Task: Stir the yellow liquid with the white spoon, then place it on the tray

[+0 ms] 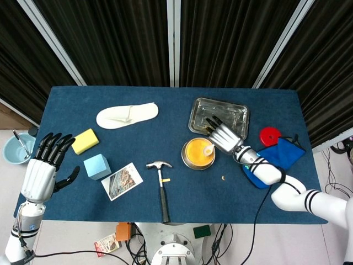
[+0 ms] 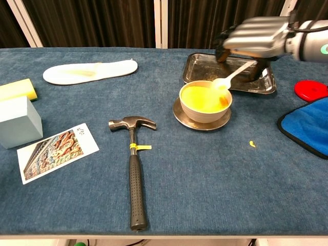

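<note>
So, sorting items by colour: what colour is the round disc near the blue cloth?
Red. The disc shows best in the head view.

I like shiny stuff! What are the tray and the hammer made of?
The tray looks like bare metal, probably steel: silvery, with mirror-like reflections. The hammer has a shiny grey metal head and a dark, dimpled handle that looks like rubber or plastic.

White spoon (image 1: 208,149) over yellow liquid (image 1: 198,152)

Bare cloth lies open between the hammer (image 2: 133,169) and the bowl (image 2: 205,102); the tray (image 2: 205,66) crowds just behind it, blue cloth (image 2: 307,125) to its right.
</note>
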Available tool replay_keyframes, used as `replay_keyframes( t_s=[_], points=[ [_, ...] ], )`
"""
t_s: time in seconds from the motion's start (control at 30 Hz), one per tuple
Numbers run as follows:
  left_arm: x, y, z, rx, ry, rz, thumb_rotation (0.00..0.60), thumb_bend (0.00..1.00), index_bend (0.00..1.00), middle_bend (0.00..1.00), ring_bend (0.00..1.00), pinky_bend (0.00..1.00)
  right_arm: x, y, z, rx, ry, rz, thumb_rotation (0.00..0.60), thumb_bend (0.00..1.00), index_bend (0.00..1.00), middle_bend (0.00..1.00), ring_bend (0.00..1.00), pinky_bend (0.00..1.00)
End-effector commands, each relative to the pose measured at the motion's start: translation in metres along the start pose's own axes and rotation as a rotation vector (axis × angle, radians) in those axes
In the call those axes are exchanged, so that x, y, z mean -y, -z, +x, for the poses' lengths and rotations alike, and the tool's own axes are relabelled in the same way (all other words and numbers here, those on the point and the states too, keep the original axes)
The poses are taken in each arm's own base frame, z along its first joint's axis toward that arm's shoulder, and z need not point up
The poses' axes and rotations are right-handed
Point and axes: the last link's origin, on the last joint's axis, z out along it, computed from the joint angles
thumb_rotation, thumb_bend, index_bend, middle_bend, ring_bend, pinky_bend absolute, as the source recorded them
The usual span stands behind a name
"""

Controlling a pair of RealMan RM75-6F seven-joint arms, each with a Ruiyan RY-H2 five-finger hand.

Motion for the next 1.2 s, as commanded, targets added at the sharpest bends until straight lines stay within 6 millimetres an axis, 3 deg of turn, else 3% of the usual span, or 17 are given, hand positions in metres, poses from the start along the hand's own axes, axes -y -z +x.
replay_keyframes(
  t_s=[0.03,0.23,0.37,0.73,1.2],
  points=[
    [0.002,0.002,0.0,-0.001,0.003,0.007,0.577,0.28,0.13,0.13,0.09,0.09,0.019,-0.016,0.006,0.014,0.04,0.015,0.6,0.47,0.52,0.25,0.05,0.13],
    [0.005,0.004,-0.002,-0.006,0.009,0.007,0.574,0.28,0.13,0.13,0.09,0.09,0.038,-0.014,0.01,0.009,0.044,0.004,0.6,0.37,0.39,0.22,0.05,0.11],
    [0.006,0.005,-0.002,-0.008,0.013,0.006,0.575,0.28,0.13,0.13,0.09,0.09,0.038,-0.008,0.009,0.019,0.042,-0.012,0.6,0.37,0.36,0.22,0.05,0.11],
    [0.009,0.006,-0.006,-0.007,0.024,0.015,0.574,0.28,0.13,0.13,0.09,0.09,0.024,-0.001,-0.004,-0.006,0.033,-0.033,0.6,0.37,0.44,0.23,0.05,0.11],
    [0.012,0.009,-0.007,-0.006,0.029,0.031,0.583,0.28,0.13,0.12,0.09,0.09,0.026,-0.015,-0.018,-0.053,0.085,0.007,0.6,0.39,0.46,0.23,0.04,0.11]
  ],
)
